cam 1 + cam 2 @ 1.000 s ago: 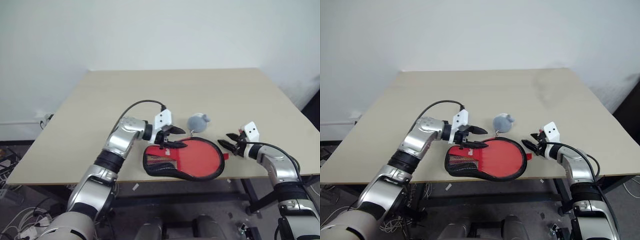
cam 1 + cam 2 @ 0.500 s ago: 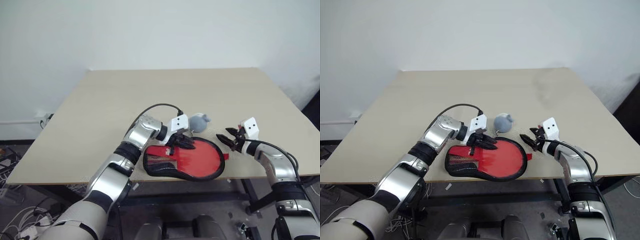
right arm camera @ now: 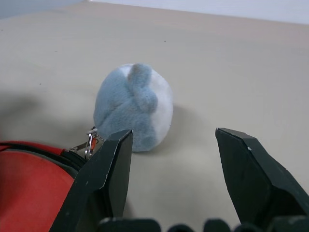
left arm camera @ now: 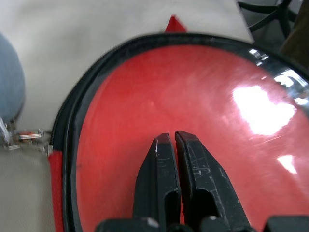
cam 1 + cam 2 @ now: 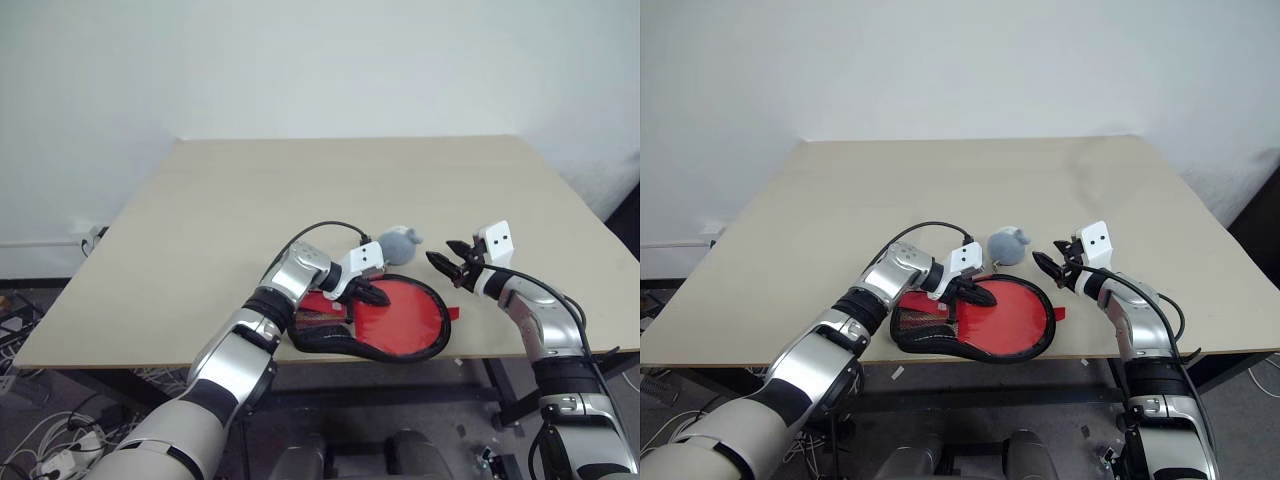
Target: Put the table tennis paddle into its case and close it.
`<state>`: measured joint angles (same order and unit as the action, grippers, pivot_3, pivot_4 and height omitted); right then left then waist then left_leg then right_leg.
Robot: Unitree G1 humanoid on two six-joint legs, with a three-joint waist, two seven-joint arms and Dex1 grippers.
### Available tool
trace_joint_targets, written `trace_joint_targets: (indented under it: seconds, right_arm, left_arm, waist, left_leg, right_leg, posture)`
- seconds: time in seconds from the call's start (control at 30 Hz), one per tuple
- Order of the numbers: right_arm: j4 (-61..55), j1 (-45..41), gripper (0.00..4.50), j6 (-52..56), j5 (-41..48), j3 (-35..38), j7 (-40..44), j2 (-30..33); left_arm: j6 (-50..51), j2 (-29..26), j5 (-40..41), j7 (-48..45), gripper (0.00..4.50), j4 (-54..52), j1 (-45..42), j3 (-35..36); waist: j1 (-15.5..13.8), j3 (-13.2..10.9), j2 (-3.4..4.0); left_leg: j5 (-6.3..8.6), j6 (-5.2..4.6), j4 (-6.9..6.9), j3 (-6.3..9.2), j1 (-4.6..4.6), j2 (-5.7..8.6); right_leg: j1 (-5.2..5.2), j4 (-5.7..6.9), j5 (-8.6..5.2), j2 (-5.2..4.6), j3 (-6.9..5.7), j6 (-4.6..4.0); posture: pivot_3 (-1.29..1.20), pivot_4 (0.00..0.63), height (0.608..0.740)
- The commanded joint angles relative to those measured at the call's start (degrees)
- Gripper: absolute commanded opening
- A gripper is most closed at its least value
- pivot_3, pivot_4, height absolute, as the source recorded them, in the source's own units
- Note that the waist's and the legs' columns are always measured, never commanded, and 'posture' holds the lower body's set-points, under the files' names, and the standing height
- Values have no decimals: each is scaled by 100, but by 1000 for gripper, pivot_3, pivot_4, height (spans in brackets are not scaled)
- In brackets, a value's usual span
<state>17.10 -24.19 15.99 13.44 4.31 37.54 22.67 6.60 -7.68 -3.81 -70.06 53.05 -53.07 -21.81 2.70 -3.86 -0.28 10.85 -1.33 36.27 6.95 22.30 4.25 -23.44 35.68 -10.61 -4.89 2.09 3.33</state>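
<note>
The case (image 5: 405,322) lies flat at the table's near edge, a red face ringed by black edging. At its left end, under mesh, a striped brown shape (image 5: 316,320) looks like the table tennis paddle's handle. I cannot tell whether the glossy red face (image 4: 159,92) is rubber or case panel. My left gripper (image 5: 374,294) is shut, its tips resting on that red face with nothing between them. The grey round tag (image 3: 133,108) hangs off the case's far rim by a small clip. My right gripper (image 3: 174,135) hovers open just right of the tag, not touching it.
The beige table (image 5: 330,190) stretches far and to both sides behind the case. The case sits right at the near edge (image 5: 150,357). A small red tab (image 5: 454,313) sticks out from the case's right side. A chair base (image 4: 270,9) stands on the floor beyond that edge.
My left gripper has shut and dropped to the right onto the red face. My right gripper, still open, has risen and shifted left toward the grey tag.
</note>
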Motion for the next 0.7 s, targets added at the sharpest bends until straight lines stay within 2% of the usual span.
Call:
trace_joint_targets:
  seconds: [0.03,0.3,0.7]
  right_arm:
    - [-325,-158,2944,-5,52,12,-55,-27]
    - [-366,-166,2944,29,66,-39,-62,-43]
    - [-554,-130,2944,144,85,-106,-64,-122]
  left_arm:
    - [-40,45,-89,160,52,145,-2,57]
    - [58,212,30,495,52,207,167,339]
    - [-143,240,-250,668,52,335,325,142]
  waist:
    - [2,0,0]
    - [1,1,1]
    - [1,3,1]
  left_leg:
    - [0,0,0,0,0,0]
    - [2,4,11,3,-2,-3]
    - [11,18,21,4,-2,-1]
  right_leg:
    - [0,0,0,0,-1,0]
    - [7,2,3,0,-1,5]
    - [14,4,5,0,-2,9]
  posture:
    - [0,0,740]
    - [0,0,740]
    - [0,0,740]
